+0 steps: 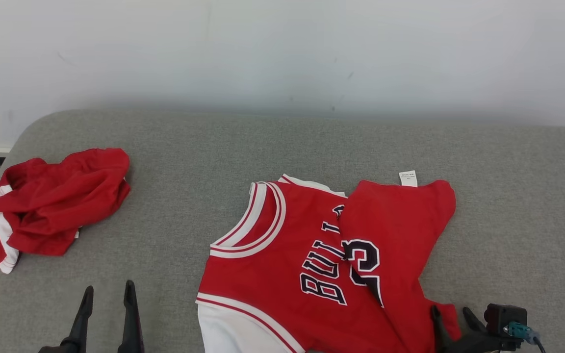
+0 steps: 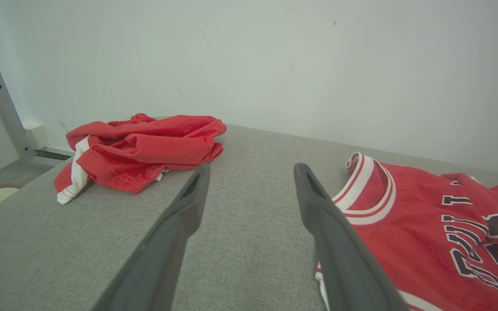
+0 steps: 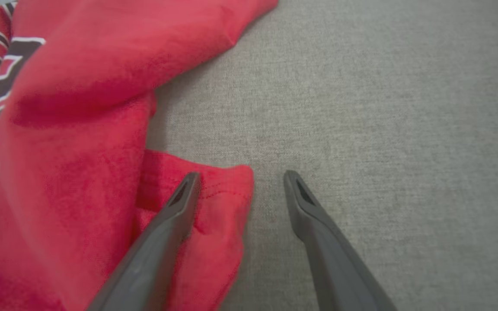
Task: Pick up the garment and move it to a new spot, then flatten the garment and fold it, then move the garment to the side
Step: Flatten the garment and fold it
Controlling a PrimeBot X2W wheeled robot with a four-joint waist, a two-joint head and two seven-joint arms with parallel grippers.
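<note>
The garment, a red basketball jersey (image 1: 312,255) with white trim and dark lettering, lies on the grey padded surface (image 1: 189,162), its right side folded over the front. In the left wrist view the jersey (image 2: 426,220) is to the right of my open left gripper (image 2: 252,168), which holds nothing. In the head view the left gripper (image 1: 108,289) stands at the lower left, apart from the jersey. My right gripper (image 1: 450,311) is open at the jersey's lower right corner. In the right wrist view that gripper (image 3: 241,175) straddles a loose red corner of the jersey (image 3: 71,129) without pinching it.
A second red garment (image 1: 52,206) with white stripes lies crumpled at the surface's far left, also in the left wrist view as a heap (image 2: 145,149). A white wall (image 1: 282,49) runs behind. Bare grey surface lies right of the jersey (image 3: 383,108).
</note>
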